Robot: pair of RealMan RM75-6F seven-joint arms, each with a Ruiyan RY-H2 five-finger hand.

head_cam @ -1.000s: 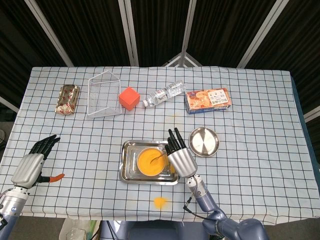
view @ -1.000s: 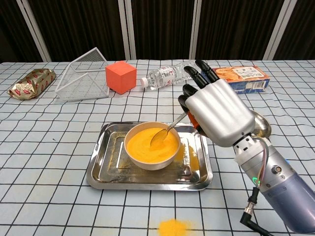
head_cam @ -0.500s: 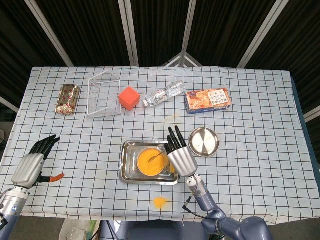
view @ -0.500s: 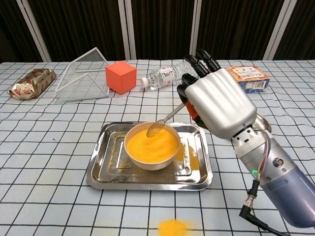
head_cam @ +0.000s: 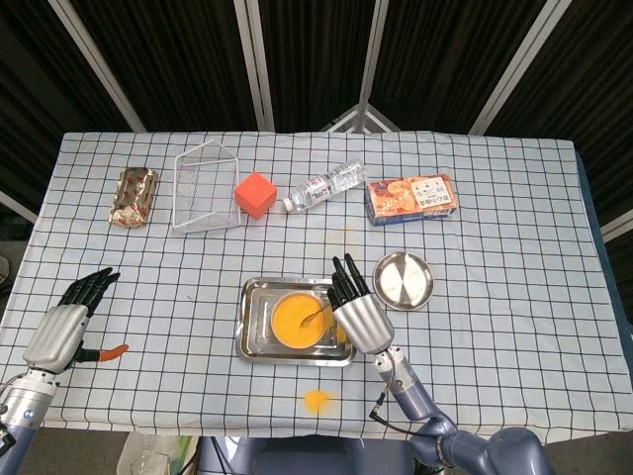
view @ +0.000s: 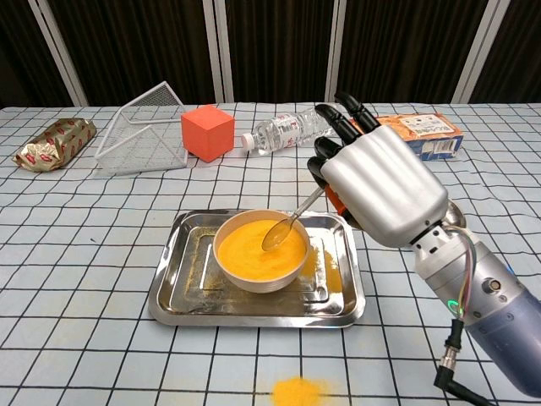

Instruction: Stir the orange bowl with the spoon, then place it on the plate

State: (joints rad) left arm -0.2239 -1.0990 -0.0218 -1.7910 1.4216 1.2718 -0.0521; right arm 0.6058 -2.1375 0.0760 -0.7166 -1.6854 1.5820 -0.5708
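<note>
A bowl of orange powder (view: pixel 260 250) (head_cam: pixel 301 321) stands in a steel tray (view: pixel 182 288) (head_cam: pixel 253 336). My right hand (view: pixel 376 186) (head_cam: pixel 358 313) pinches the handle of a metal spoon (view: pixel 287 224) (head_cam: pixel 315 317), whose head lies in the powder near the bowl's right side. The round steel plate (head_cam: pixel 404 280) sits just right of the tray, mostly hidden behind my right hand in the chest view. My left hand (head_cam: pixel 67 323) hovers at the table's front left corner with fingers spread, holding nothing.
Orange powder is spilt in front of the tray (view: pixel 297 391) and inside it. At the back stand a wire basket (view: pixel 144 127), a red cube (view: pixel 206 132), a lying water bottle (view: pixel 283 131), a snack box (view: pixel 423 134) and a foil packet (view: pixel 52 142).
The spoon head rose to the bowl's far rim, then dropped back into the powder further right. My right hand shifted slightly with it. The left hand stayed put.
</note>
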